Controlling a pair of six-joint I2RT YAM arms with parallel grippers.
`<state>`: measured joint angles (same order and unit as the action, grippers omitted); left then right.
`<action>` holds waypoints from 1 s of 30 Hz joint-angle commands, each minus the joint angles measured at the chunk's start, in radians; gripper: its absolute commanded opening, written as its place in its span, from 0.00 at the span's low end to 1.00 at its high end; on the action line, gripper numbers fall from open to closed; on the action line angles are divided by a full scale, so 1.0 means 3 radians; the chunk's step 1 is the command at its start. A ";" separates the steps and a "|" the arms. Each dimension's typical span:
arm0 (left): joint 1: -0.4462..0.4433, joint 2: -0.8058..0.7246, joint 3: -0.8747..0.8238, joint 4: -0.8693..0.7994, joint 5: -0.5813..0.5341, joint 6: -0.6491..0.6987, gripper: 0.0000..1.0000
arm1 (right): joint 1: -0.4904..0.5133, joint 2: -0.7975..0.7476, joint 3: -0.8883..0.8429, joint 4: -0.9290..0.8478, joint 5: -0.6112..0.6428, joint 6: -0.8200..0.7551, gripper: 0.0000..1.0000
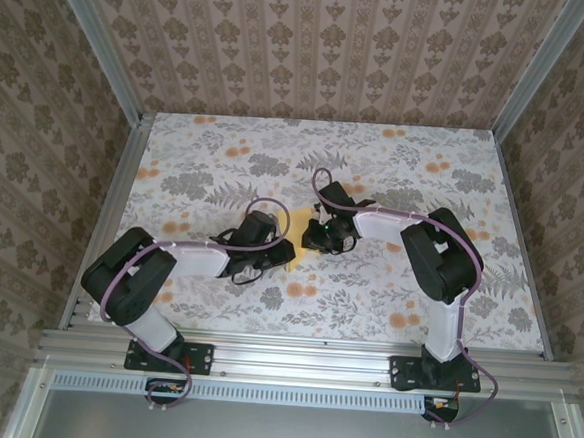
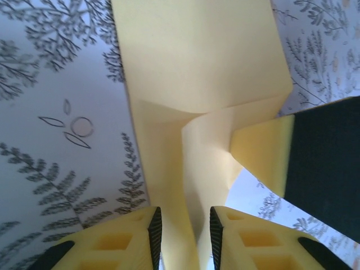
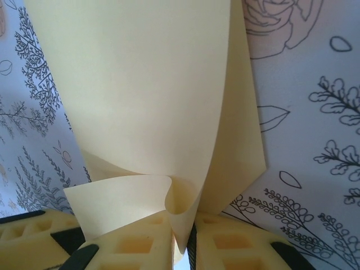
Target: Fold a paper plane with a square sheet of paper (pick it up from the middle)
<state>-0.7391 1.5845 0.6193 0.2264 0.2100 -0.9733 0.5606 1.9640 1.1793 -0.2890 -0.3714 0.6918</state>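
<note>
Pads of the right gripper, just right of the table's middle, are closed on a curled edge of the square sheet of paper, which bulges up and away from them in a soft roll. Just left of the table's middle, the left gripper has its jaws narrow on either side of a raised ridge of the same sheet; whether they press it I cannot tell. Beyond the jaws the paper is partly folded, one flap lying over with a crease across it, and it rests near the table's middle between both arms. I judge it very light, limp, easily crumpled or torn, and likely to slide on the table's printed cover. The best hold looks like a gentle pinch on a doubled edge or raised ridge near the sheet's middle, not on a single loose corner.
</note>
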 commanded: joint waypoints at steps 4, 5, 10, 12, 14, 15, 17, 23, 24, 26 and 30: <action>-0.0043 -0.0051 -0.0042 0.0194 0.0082 -0.0120 0.24 | 0.0008 0.0230 -0.0055 -0.0331 0.0357 0.0059 0.18; -0.0049 -0.0041 -0.0035 0.0193 0.0082 -0.0120 0.24 | 0.0008 0.0232 -0.0055 -0.0326 0.0357 0.0061 0.18; -0.0057 -0.0003 -0.0005 0.0034 -0.0023 -0.0130 0.16 | 0.0006 0.0238 -0.0060 -0.0332 0.0358 0.0058 0.18; -0.0062 -0.0006 0.0015 -0.0079 -0.0094 -0.0116 0.14 | 0.0008 0.0246 -0.0060 -0.0336 0.0362 0.0052 0.18; -0.0062 -0.0010 0.0017 -0.0136 -0.0147 -0.0111 0.11 | 0.0008 0.0251 -0.0060 -0.0347 0.0373 0.0050 0.18; -0.0067 -0.0014 0.0021 -0.0167 -0.0170 -0.0110 0.10 | 0.0008 0.0250 -0.0060 -0.0353 0.0379 0.0046 0.18; -0.0067 -0.0010 0.0027 -0.0207 -0.0210 -0.0099 0.08 | 0.0008 0.0259 -0.0060 -0.0357 0.0384 0.0042 0.19; -0.0067 0.0028 0.0062 -0.0270 -0.0256 -0.0070 0.03 | 0.0008 0.0268 -0.0056 -0.0376 0.0399 0.0029 0.20; -0.0065 0.0039 0.0071 -0.0272 -0.0260 -0.0064 0.03 | 0.0008 0.0270 -0.0055 -0.0381 0.0404 0.0026 0.20; -0.0067 0.0051 0.0083 -0.0279 -0.0260 -0.0059 0.03 | 0.0008 0.0277 -0.0050 -0.0392 0.0420 0.0021 0.20; -0.0072 0.0092 0.0098 -0.0284 -0.0247 -0.0054 0.03 | 0.0008 0.0286 -0.0050 -0.0407 0.0447 0.0000 0.20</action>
<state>-0.7578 1.5909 0.6308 0.1864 0.1570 -1.0019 0.5621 1.9701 1.1904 -0.2996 -0.3698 0.6914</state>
